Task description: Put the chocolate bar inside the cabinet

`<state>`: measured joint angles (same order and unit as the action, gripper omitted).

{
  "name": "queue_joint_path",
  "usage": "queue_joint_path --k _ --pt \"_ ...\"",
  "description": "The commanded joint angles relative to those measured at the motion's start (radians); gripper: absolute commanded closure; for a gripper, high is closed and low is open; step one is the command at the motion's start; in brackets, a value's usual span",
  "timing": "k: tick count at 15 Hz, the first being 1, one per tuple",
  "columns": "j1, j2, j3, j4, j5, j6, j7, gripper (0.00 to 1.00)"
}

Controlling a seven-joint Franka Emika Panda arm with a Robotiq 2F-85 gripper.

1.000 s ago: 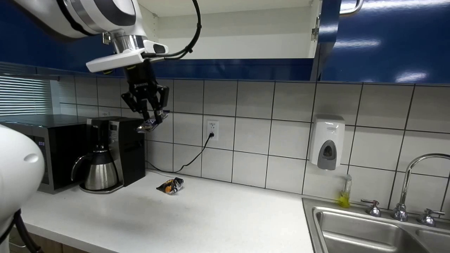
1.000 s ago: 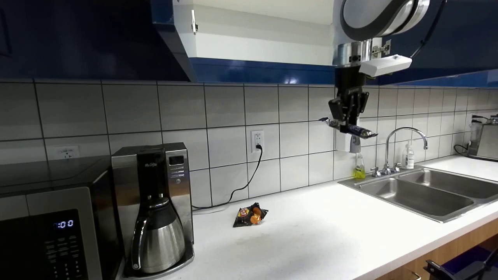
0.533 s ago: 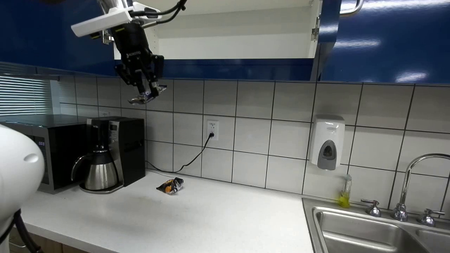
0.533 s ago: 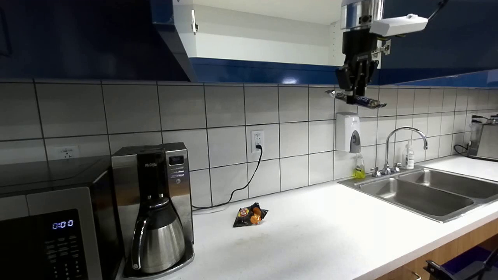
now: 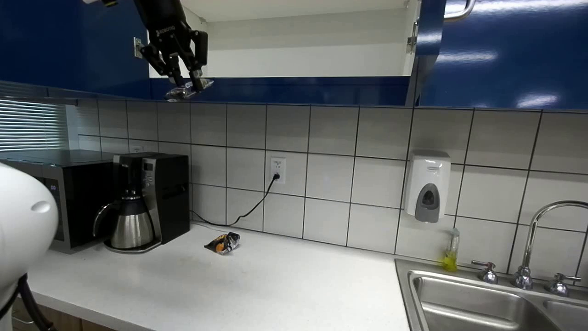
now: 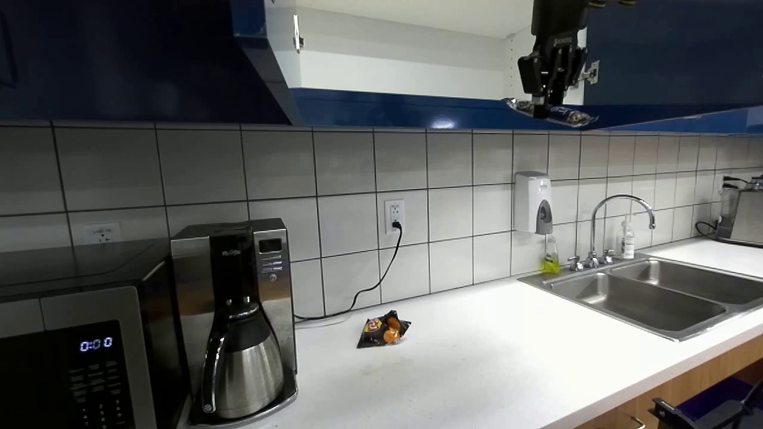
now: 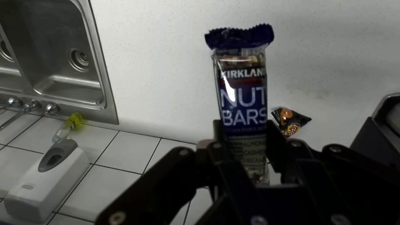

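Holding the wrapped bar point(image 7: 243, 93) about its middle, you have the fingers point(image 7: 275, 143) clamped on it from both sides — in the wrist view its print reads KIRKLAND NUT BARS. In both exterior views the bar hangs slightly tilted, high over the white surface point(image 5: 294, 285), outside the open cabinet point(image 5: 312, 59) and seen against its blue lower edge, near one bottom corner of the opening. How close it comes to that edge, you can't fairly judge from these angles. Below, on the surface, a black snack bag point(image 6: 384, 329) lies near the coffee maker point(image 6: 277, 286), whose metal carafe point(image 6: 249, 369) stands in place, with the microwave point(image 6: 158, 333) just beside it. A black cord point(image 6: 390, 262) runs from the wall outlet point(image 6: 394, 210) down toward the coffee maker. Well apart from these, you have the steel sink point(image 6: 656, 298) set into the surface — a bottle of yellow liquid point(image 6: 551, 265) standing at its rim, the curved faucet point(image 5: 530, 239) behind the basins, and the white soap dispenser point(image 6: 527, 202) fixed to the tiled wall point(image 6: 453, 214) above the bottle.
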<state>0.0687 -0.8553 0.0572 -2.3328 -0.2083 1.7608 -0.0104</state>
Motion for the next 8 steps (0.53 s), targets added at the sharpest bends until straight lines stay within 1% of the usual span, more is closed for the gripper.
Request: queue_joint_path --k 1,8 --pt "-0.013 0.029 0.023 0.095 0.008 -0.044 0.014 0.91" --pt "-0.019 0.113 0.049 0.248 0.006 -0.041 0.033 0.91"
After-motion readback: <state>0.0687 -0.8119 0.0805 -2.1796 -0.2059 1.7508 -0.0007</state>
